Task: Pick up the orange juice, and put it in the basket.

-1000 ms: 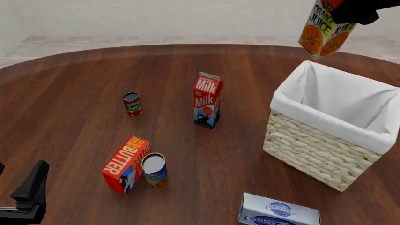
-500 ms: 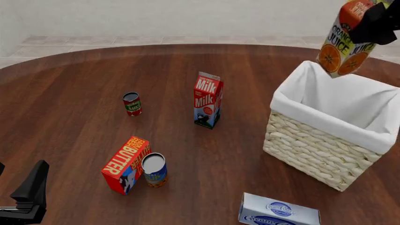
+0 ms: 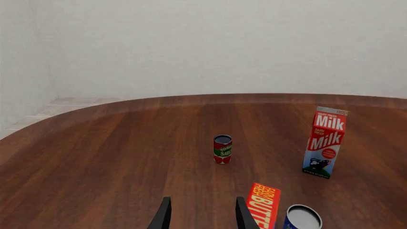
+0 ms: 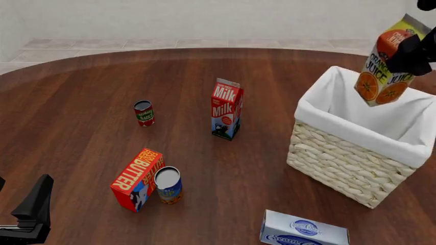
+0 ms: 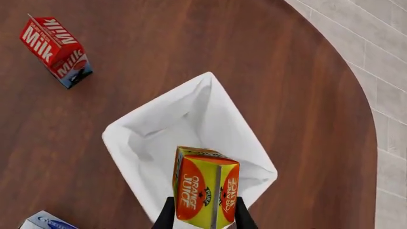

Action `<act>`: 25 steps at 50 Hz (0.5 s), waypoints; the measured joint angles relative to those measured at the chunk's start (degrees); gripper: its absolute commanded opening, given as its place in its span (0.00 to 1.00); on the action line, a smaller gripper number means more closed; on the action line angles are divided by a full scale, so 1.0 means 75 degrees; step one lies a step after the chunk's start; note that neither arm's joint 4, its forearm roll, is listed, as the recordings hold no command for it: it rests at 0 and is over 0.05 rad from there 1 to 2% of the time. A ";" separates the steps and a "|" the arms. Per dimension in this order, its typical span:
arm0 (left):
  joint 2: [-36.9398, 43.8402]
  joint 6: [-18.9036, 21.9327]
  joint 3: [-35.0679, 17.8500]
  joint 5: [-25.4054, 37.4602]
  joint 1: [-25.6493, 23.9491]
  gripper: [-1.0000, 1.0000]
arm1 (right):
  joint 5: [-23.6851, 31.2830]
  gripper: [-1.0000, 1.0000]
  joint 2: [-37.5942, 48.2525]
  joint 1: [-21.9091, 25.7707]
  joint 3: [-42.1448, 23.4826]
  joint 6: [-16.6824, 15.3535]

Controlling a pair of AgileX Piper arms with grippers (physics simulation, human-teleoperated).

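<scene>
The orange juice (image 4: pixel 385 66) (image 5: pixel 205 187) is a yellow-orange carton hanging tilted above the open mouth of the basket (image 4: pixel 361 153) (image 5: pixel 143 143). My right gripper (image 4: pixel 413 50) (image 5: pixel 201 217) is shut on the carton's upper part, at the right edge of the front view. The carton's lower end overlaps the basket's far rim in the front view. The basket is cream wicker with a white liner and looks empty inside. My left gripper (image 4: pixel 30 214) (image 3: pixel 201 214) rests low at the near left, open and holding nothing.
A Milk carton (image 4: pixel 226 109) stands mid-table, a small red can (image 4: pixel 144 113) to its left. A BUTTER box (image 4: pixel 136 179) and an open-topped can (image 4: pixel 167 185) sit near front left. A blue-white box (image 4: pixel 303 230) lies in front of the basket.
The right gripper has carried the orange juice rightward and downward, from high beside the basket's far corner to just over its opening. The left arm has stayed still.
</scene>
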 measured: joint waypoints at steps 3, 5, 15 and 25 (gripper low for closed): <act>0.0000 0.0000 0.0000 0.0000 0.0000 1.00 | -0.0050 0.00 0.0020 -0.0057 0.0089 -0.0042; 0.0000 0.0000 0.0000 0.0000 0.0000 1.00 | -0.0089 0.00 0.0043 -0.0095 0.0150 -0.0081; 0.0000 0.0000 0.0000 0.0000 0.0000 1.00 | -0.0439 0.00 0.0210 -0.0245 0.0580 -0.0196; 0.0000 0.0000 0.0000 0.0000 0.0000 1.00 | -0.0796 0.00 0.0314 -0.0312 0.1044 -0.0225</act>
